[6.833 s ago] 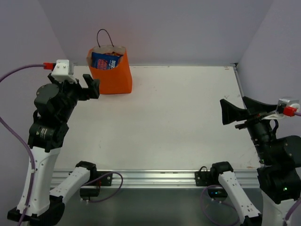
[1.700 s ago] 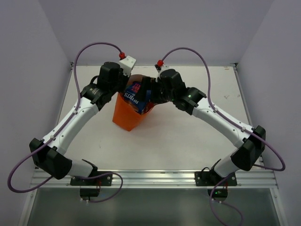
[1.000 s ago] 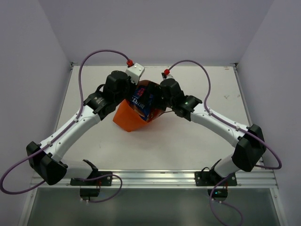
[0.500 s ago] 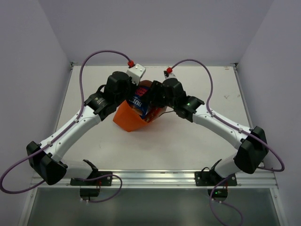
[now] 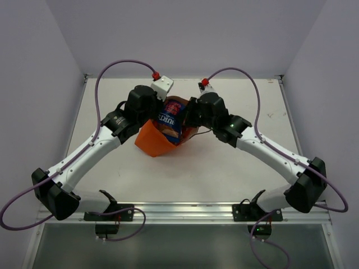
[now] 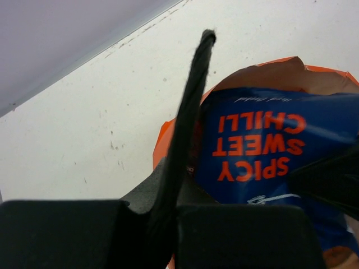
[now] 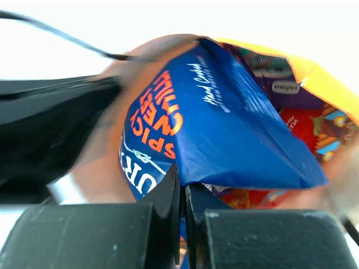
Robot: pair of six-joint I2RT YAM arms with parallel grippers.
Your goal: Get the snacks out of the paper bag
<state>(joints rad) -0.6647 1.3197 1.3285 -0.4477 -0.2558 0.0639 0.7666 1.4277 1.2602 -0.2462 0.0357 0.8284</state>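
Both arms reach in over the middle of the bench (image 5: 235, 168) and meet at the paper bag (image 5: 151, 143), which leans over, its open mouth turned up toward the two wrists.

The left jaws are pressed fully together on the bag's black cord handle. One finger lies inside the mouth and the orange wall shows just outside it, with the cord pinched between the jaws. From the left wrist view the blue-and-red packet (image 6: 263, 151) sits just to the right of these jaws, touching or nearly touching the inner finger, with its "SPICY SWEET CHILLI" lettering upside down.

The right jaws are closed tight too, with only a thin slit between them, and the lower edge of that same blue-and-red packet runs down into the slit. They grip it by that edge. The packet fans out above and ahead of the right jaws and sticks out of the bag's mouth.

Beyond the right jaws, deeper in the bag and behind the blue packet, a purple packet (image 7: 272, 84) lies against the orange wall with a red packet (image 7: 305, 131) just below it. A thin black cord handle (image 7: 61, 36) crosses above and to the left of the right jaws, where the dark bulk of the other arm blurs the view.
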